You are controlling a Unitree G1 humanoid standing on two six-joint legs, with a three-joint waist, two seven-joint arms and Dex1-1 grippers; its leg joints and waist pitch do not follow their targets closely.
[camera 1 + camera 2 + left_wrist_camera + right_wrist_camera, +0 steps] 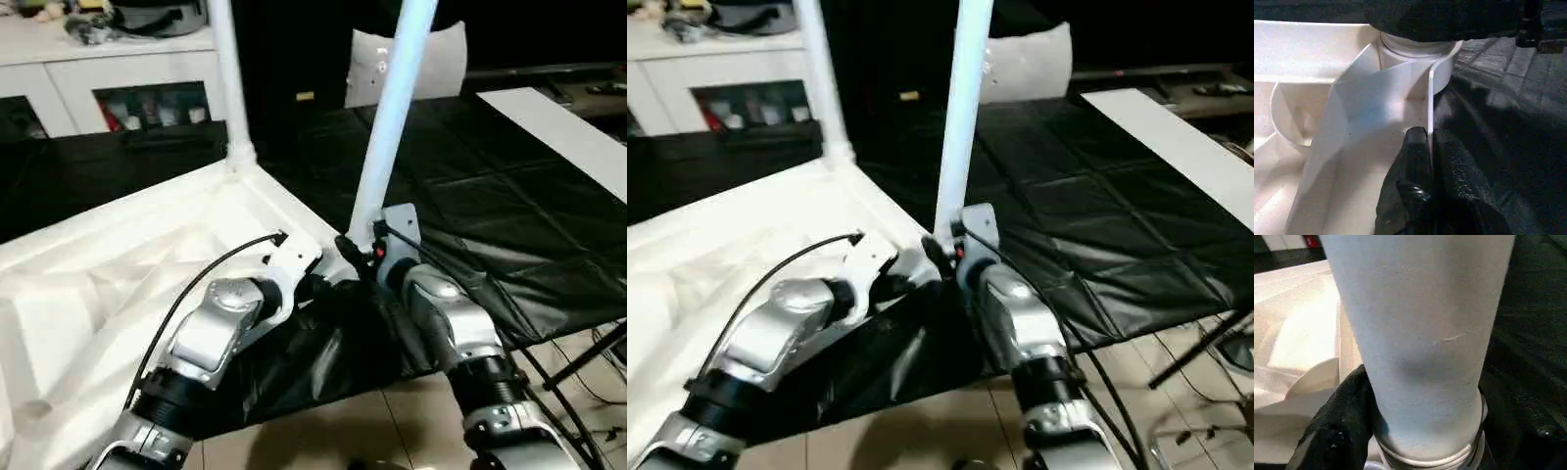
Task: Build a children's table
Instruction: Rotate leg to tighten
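The children's table top [118, 264] lies upside down on a black sheet, ribbed side up. One white leg [228, 78] stands upright in the far corner socket. A second leg [392, 117] stands in the near corner socket [1415, 49]. My right gripper [361, 250] is shut on this leg just above its base, with a black finger on either side of the tube [1425, 357]. My left gripper [1427, 139] is shut on the top's thin rim wall [1430, 98], right beside that socket.
A white cabinet [118, 88] with glass doors stands at the back left. A flat white panel [558, 127] lies on the black sheet [470, 196] at the right. A white bag [436, 59] sits behind the legs. Tiled floor and black stand legs [588, 362] lie below right.
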